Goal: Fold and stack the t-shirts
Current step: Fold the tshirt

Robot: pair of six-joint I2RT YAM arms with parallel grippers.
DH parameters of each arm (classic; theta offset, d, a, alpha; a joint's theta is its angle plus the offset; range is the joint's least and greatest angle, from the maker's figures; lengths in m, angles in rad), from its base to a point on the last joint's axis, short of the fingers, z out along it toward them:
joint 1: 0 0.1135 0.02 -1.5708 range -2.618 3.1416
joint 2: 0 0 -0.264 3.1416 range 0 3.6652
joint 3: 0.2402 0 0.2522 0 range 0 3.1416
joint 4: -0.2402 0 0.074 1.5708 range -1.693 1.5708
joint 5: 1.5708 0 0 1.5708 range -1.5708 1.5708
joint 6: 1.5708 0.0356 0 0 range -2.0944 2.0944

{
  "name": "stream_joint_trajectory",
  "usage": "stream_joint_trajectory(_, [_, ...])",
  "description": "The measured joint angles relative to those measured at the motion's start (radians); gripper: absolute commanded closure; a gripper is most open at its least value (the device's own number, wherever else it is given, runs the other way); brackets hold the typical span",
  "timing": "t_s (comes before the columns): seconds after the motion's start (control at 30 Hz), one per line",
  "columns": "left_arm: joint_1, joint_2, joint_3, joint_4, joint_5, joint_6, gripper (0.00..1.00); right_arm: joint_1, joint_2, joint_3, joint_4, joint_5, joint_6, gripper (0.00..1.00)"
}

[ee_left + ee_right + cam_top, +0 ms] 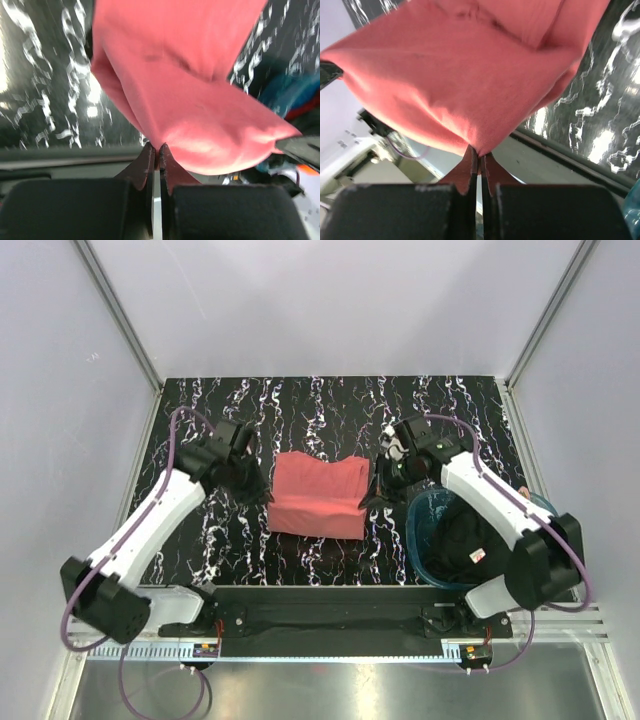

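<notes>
Left wrist, right wrist: my left gripper (156, 149) and right gripper (480, 156) sit closed tight on the salmon-red t-shirt (318, 495). Uneven pulling could slip an edge.

A lab test cell: white panel walls (60, 390) on aluminium framing (120, 315) enclose a marbled black table (320, 400).

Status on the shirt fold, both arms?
Both shut on the red shirt: left gripper one side, right gripper the other. Shirt doubled over, mid-table. Nothing in the way; black shirt sits in the basket.
</notes>
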Motion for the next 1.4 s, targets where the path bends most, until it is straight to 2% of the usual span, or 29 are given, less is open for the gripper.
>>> stream_joint_trajectory(0.1, [0.076,0.108,0.066,0.016,0.024,0.065,0.89,-0.061,0.086,0.071,-0.007,-0.032,-0.023,1.0])
stream_joint_trajectory(0.23, [0.147,0.293,0.187,0.062,0.058,0.152,0.91,-0.129,0.245,0.202,-0.001,-0.08,-0.066,1.0])
stream_joint_trajectory(0.3, [0.166,0.429,0.296,0.084,0.064,0.203,0.9,-0.169,0.339,0.265,0.025,-0.106,-0.075,1.0])
stream_joint_trajectory(0.33, [0.172,0.496,0.348,0.112,0.065,0.228,0.84,-0.183,0.38,0.293,0.037,-0.111,-0.08,0.99])
stream_joint_trajectory(0.37, [0.179,0.558,0.402,0.127,0.064,0.253,0.67,-0.202,0.431,0.328,0.057,-0.117,-0.087,0.96])
stream_joint_trajectory(0.43, [0.188,0.695,0.523,0.178,0.063,0.295,0.67,-0.238,0.539,0.398,0.094,-0.119,-0.1,0.93])
stream_joint_trajectory(0.47, [0.192,0.759,0.579,0.209,0.063,0.313,0.48,-0.256,0.596,0.439,0.106,-0.123,-0.104,0.83])
stream_joint_trajectory(0.5, [0.196,0.811,0.619,0.234,0.062,0.336,0.42,-0.273,0.656,0.488,0.11,-0.13,-0.108,0.65])
stream_joint_trajectory(0.57, [0.207,0.932,0.731,0.269,0.06,0.363,0.44,-0.309,0.776,0.603,0.127,-0.134,-0.108,0.48])
stream_joint_trajectory(0.63, [0.217,1.05,0.863,0.261,0.047,0.397,0.39,-0.338,0.872,0.724,0.1,-0.129,-0.122,0.29])
stream_joint_trajectory(0.67, [0.222,1.088,0.905,0.269,0.035,0.413,0.37,-0.352,0.917,0.791,0.086,-0.119,-0.135,0.03])
stream_joint_trajectory(0.7, [0.225,1.102,0.914,0.276,0.022,0.421,0.42,-0.363,0.94,0.834,0.079,-0.105,-0.143,0.0])
stream_joint_trajectory(0.77, [0.233,1.088,0.885,0.274,-0.005,0.433,0.45,-0.378,0.941,0.863,0.063,-0.085,-0.178,0.0])
stream_joint_trajectory(0.8, [0.235,1.057,0.843,0.286,-0.01,0.438,0.43,-0.38,0.936,0.878,0.046,-0.071,-0.195,0.0])
stream_joint_trajectory(0.83, [0.238,1.014,0.785,0.313,-0.008,0.439,0.38,-0.38,0.932,0.89,0.035,-0.061,-0.21,0.0])
stream_joint_trajectory(0.9, [0.244,0.905,0.663,0.339,0.008,0.439,0.36,-0.376,0.918,0.902,0.015,-0.042,-0.245,0.0])
stream_joint_trajectory(1.03, [0.245,0.798,0.612,0.377,0.093,0.464,0.34,-0.369,0.879,0.862,0.014,-0.036,-0.276,0.0])
stream_joint_trajectory(1.17, [0.244,0.816,0.623,0.428,0.18,0.531,0.34,-0.365,0.863,0.803,0.03,-0.046,-0.291,0.03])
stream_joint_trajectory(1.23, [0.242,0.86,0.634,0.437,0.2,0.565,0.35,-0.365,0.863,0.775,0.046,-0.046,-0.301,0.12])
stream_joint_trajectory(1.4, [0.243,0.994,0.677,0.437,0.208,0.607,0.37,-0.364,0.863,0.757,0.065,-0.047,-0.315,0.25])
